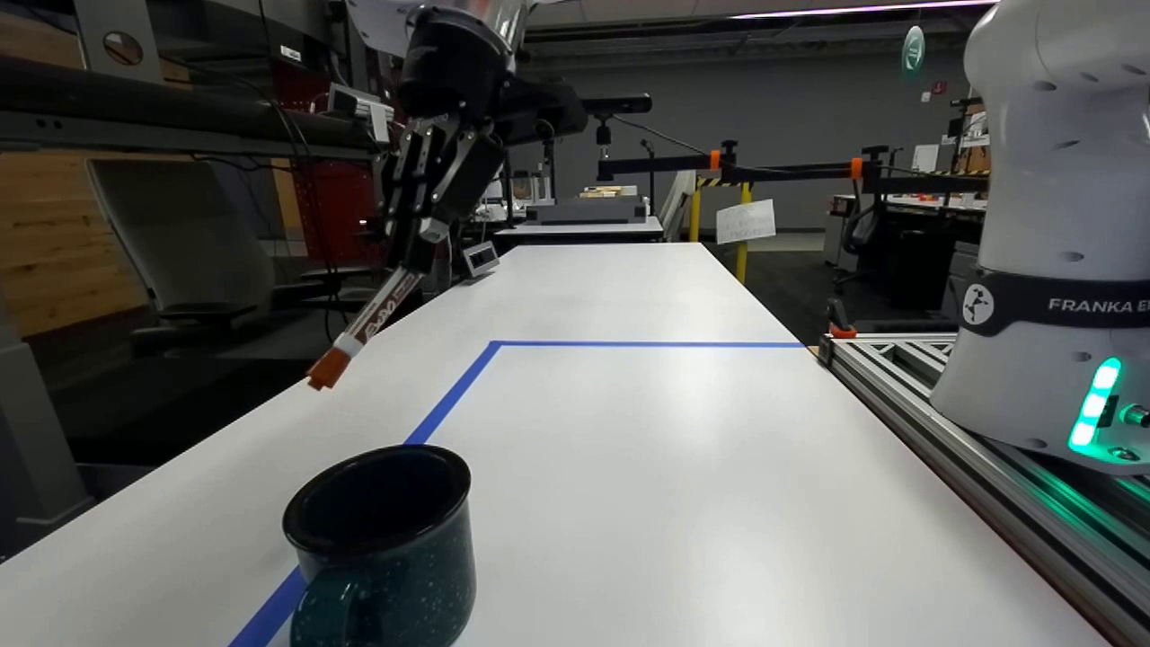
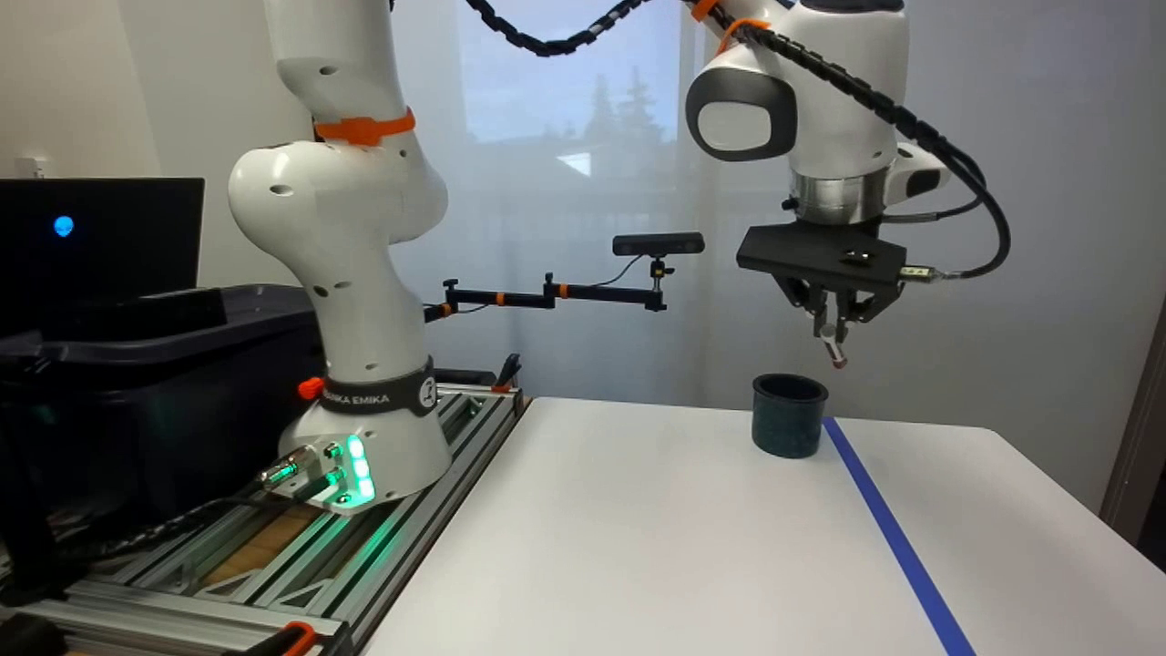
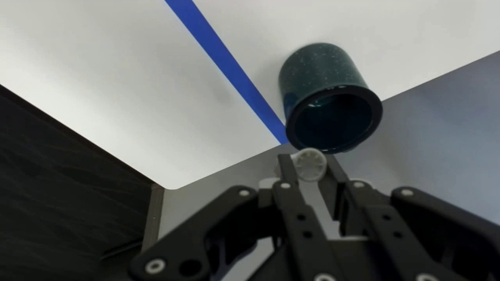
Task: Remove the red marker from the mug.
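A smooth white tabletop (image 1: 674, 467) ran back into the distance under soft patches of glare, marked by a flat strip of blue tape (image 1: 647, 343) that bent at a corner. Just beside the tape, a squat, black-rimmed, white-speckled, dark teal mug (image 1: 413, 575) stood upright. Above the tabletop and apart from the mug, a thin, pale-barrelled, red-orange-ended marker (image 1: 368, 325) hung aslant, coloured end downward; the black two-fingered gripper (image 3: 310, 166) pinched it near its pale end, the jaws narrow around it. Along one edge, a white robot arm (image 1: 1051, 207) with a glowing green light strip (image 1: 1094, 404) rose from silver metal rails (image 2: 410, 524). In an exterior view, a dark plastic bin (image 2: 164, 401) and a flat black panel (image 2: 100, 255) sat beside the arm, and faint treetops (image 2: 619, 118) showed through a pale, filmy curtain (image 2: 565, 210) behind. In an exterior view, a grey-backed office chair (image 1: 184, 234) stood before wooden boarding (image 1: 45, 261), and a plain grey wall (image 1: 809, 126) closed off the background.
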{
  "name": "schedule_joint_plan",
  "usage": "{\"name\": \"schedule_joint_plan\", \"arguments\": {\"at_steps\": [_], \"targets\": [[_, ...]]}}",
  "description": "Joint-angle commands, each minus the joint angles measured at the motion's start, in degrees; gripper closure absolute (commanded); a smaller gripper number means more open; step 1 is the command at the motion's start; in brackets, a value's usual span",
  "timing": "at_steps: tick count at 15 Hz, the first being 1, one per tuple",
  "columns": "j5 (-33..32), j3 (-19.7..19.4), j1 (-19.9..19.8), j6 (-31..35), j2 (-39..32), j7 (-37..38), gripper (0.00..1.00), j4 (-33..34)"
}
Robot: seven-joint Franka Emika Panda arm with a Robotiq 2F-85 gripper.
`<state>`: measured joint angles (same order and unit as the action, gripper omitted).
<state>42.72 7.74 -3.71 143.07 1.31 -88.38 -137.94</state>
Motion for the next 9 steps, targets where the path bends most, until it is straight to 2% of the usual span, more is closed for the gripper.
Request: {"name": "schedule_joint_plan", "arguments": {"at_steps": [1, 4, 5, 9], "targets": [[-4.9, -2.8, 2.1, 8.6, 1.3, 6.0, 0.95, -4.5], [-6.0, -3.4, 3.1, 16.7, -3.3, 8.0, 0.95, -5.7], [-5.4, -1.7, 2.1, 19.7, -5.6, 7.7, 0.95, -6.0], [-3.3, -0.5, 2.4, 27.0, -14.0, 5.2, 0.95, -5.7]]}}
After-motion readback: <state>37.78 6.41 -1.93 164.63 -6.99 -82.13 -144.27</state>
